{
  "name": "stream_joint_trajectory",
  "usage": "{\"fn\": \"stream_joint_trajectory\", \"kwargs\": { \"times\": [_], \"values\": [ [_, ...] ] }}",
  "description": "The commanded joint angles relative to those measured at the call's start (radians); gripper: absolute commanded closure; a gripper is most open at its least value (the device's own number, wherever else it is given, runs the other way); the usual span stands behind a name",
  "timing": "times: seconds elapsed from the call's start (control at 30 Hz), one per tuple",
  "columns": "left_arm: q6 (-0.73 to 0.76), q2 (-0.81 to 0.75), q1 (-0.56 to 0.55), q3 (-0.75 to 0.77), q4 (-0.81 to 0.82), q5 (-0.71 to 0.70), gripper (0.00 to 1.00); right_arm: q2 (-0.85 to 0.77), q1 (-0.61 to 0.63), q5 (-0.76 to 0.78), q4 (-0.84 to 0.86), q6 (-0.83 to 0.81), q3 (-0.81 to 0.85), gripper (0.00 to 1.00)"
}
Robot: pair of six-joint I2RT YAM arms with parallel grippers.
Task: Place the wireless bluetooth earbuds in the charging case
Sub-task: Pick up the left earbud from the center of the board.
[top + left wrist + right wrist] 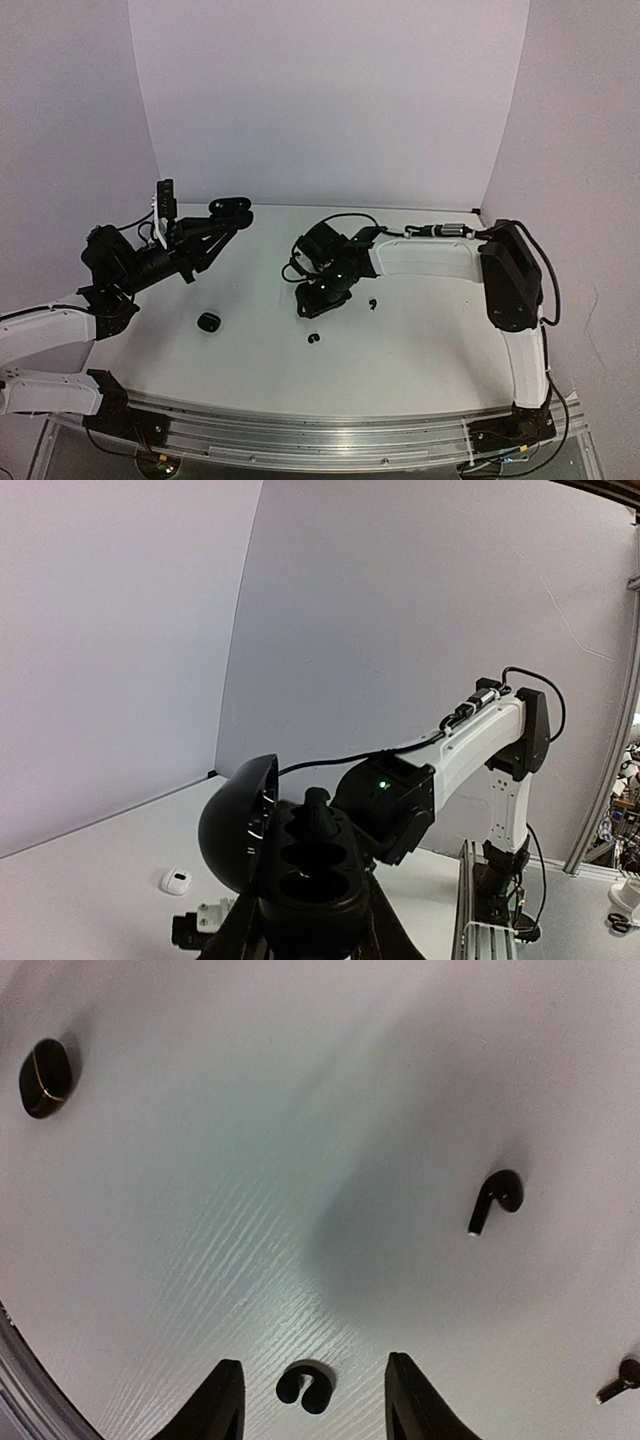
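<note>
Wide gap between the fingers of the right gripper (312,1360), one bud (303,1388) lying in it, bare table (250,1210) on either side of that bud. Open surface ahead up to a second bud (497,1198); third bud (620,1380) at the right edge, well apart. Closed case (45,1078) far left, clear of that path. Above mid-table, less room: left gripper (310,930) clamped on an open case (312,865), held up with the right arm (480,740) close behind.
</note>
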Motion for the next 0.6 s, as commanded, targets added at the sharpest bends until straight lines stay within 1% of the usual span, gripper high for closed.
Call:
{"fn": "stream_joint_trajectory", "kwargs": {
  "times": [0.0, 0.13, 0.33, 0.57],
  "values": [
    [0.011, -0.016, 0.01, -0.002, 0.009, 0.0, 1.0, 0.086, 0.02, 0.041, -0.148, 0.019, 0.079, 0.61],
    [0.011, -0.016, 0.013, -0.004, 0.009, 0.002, 1.0, 0.109, 0.021, 0.051, -0.159, 0.025, 0.092, 0.7],
    [0.011, -0.016, 0.015, -0.007, 0.008, 0.002, 1.0, 0.114, 0.02, 0.035, -0.161, 0.031, 0.081, 0.74],
    [0.015, -0.012, 0.016, -0.008, 0.015, 0.003, 1.0, 0.112, 0.025, 0.02, -0.159, 0.036, 0.052, 0.75]
  ]
}}
